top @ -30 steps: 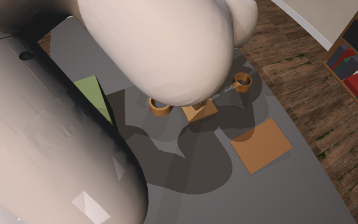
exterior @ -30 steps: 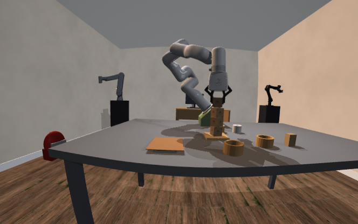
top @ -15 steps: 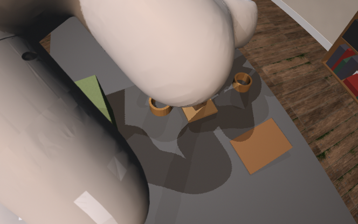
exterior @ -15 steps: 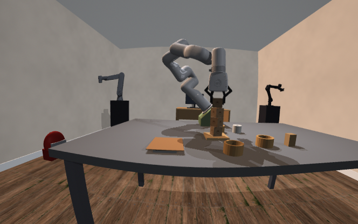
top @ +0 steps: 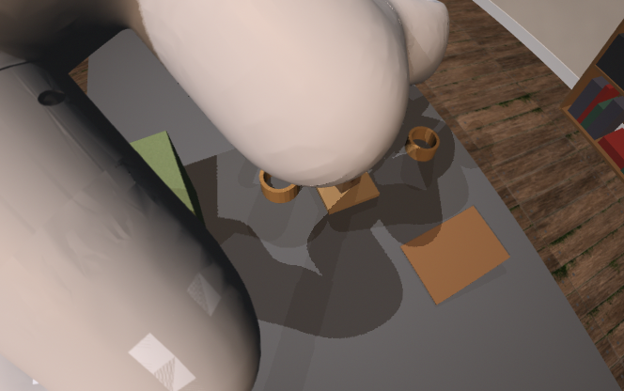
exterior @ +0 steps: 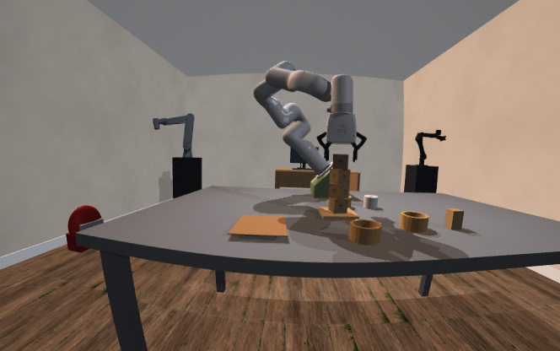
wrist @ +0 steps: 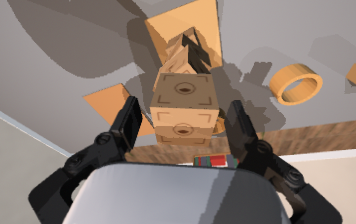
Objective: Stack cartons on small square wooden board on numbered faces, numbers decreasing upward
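My column of four cartons [exterior: 339, 184] [wrist: 186, 90] stands on the small wooden board [top: 353, 199] [exterior: 325, 214] [wrist: 210, 20] on the desk [top: 423, 338] [exterior: 169, 219] [wrist: 250, 20]. My end effector [exterior: 341, 159] [wrist: 183, 109] is wide open, its fingers on both sides of the top carton [exterior: 340, 161] [wrist: 184, 125], not touching it. Stacking and letting go look done. I can't see the numbers, so I can't tell the order. I think backing away is left.

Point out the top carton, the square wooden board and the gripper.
Top carton [exterior: 340, 162] [wrist: 184, 90]: exterior, side face; wrist, upper face.
Square wooden board [exterior: 327, 213] [wrist: 162, 24]: exterior and wrist, bare surface.
Gripper [exterior: 341, 159] [wrist: 183, 109]: exterior and wrist, midway between fingertips.
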Controlling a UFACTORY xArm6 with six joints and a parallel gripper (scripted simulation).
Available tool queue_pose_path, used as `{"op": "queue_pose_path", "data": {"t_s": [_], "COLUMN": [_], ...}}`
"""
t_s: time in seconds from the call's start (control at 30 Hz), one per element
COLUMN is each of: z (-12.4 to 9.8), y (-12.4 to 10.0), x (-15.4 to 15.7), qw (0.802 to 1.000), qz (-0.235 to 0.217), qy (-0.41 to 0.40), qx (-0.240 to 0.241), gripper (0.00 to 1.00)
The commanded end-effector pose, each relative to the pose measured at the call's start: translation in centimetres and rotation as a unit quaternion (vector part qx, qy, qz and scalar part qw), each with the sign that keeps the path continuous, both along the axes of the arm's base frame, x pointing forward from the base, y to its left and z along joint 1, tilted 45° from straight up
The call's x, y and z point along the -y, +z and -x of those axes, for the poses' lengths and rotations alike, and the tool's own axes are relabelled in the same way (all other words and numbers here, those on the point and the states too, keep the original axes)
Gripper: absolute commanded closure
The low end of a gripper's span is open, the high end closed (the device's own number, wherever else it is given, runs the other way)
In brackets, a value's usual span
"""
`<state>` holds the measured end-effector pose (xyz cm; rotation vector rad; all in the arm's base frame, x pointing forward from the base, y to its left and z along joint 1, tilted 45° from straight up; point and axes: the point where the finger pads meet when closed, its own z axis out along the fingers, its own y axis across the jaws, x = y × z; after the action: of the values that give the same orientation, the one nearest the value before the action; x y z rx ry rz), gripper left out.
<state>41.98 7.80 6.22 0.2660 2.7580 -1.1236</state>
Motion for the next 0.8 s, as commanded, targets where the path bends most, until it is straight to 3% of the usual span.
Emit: {"op": "queue_pose_path", "data": {"t_s": [0.0, 0.57, 0.77], "z": [-0.1, -0.1, 0.5], "y": [0.1, 0.1, 4.2], "x": [-0.1, -0.2, -4.1], "qw": [1.0, 1.0, 1.0], "qz": [-0.001, -0.001, -0.002], "qy": [0.001, 0.001, 0.001], "qx": [0.001, 0.001, 0.001], "gripper": [0.0, 0.0, 0.0]}}
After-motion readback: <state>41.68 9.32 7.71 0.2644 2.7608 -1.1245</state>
